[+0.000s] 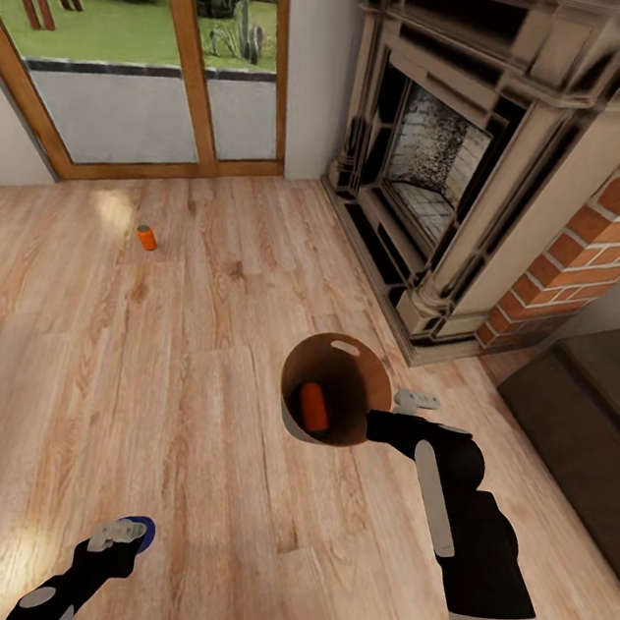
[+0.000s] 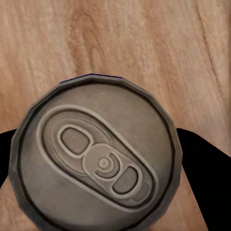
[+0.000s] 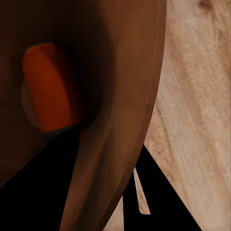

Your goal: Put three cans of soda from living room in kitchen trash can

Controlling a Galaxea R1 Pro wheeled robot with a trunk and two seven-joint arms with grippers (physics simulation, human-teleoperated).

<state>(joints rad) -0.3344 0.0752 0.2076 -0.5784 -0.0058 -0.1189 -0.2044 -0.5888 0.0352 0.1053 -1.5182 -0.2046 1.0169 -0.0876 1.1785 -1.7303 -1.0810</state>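
Open wood floor (image 1: pixel 186 411) all round the lone orange can (image 1: pixel 147 237), free from every side; fireplace (image 1: pixel 459 173) and dark sofa (image 1: pixel 590 431) block the right, glass doors (image 1: pixel 139 56) behind.

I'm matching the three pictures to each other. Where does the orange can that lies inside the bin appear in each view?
Head view: orange can lies inside the bin, centre of the picture, at the right hand.
Left wrist view: not in it.
Right wrist view: orange can at upper left, against the bin's brown inside.
Shared landmark: the pale wood floor.
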